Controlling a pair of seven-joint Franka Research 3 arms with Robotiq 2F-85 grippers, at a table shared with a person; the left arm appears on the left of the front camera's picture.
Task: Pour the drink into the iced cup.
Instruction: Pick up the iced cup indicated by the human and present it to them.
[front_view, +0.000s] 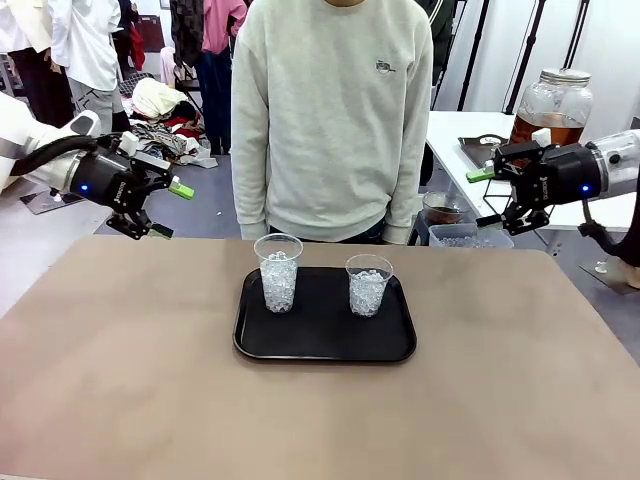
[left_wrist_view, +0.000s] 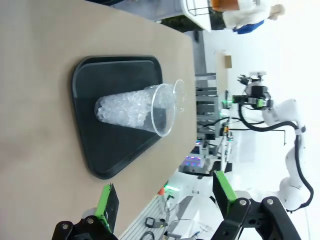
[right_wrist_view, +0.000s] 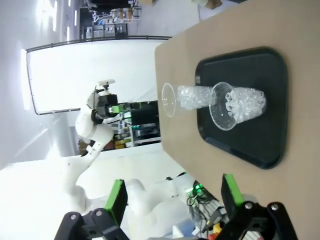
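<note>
A: Left gripper (front_view: 170, 210)?

B: Hangs over the far left corner of the tan-brown table (front_view: 120, 380), green-padded fingers spread wide, gripping nothing. Looks the same from its own wrist (left_wrist_view: 165, 192): pads well apart, aimed along the tabletop at the tray.

A: Right gripper (front_view: 484, 197)?

B: Hovers off the far right corner, just past the table's edge, fingers wide apart and empty. Confirmed from its wrist (right_wrist_view: 173, 192).

A: And the drink (front_view: 565, 130)?

B: Clear amber-brown, sitting low in a large rounded clear glass jar with a metal lid (front_view: 555, 100). Stands upright on a white side table (front_view: 450, 130) behind the right gripper, well apart from the tray.

A: On the main table?

B: Flat black rectangular plastic tray with rounded corners (front_view: 300, 340), about midway between the left and right edges, nearer the far edge. Carries two clear plastic cups packed with ice, upright and apart: left iced cup (front_view: 278, 275) at the tray's far left corner, right iced cup (front_view: 368, 288) by its far edge, toward the right.

A: Anyone opposite?

B: Person in a pale grey sweatshirt (front_view: 330, 120), standing at the far edge right behind the tray, arms hanging at the sides
</note>
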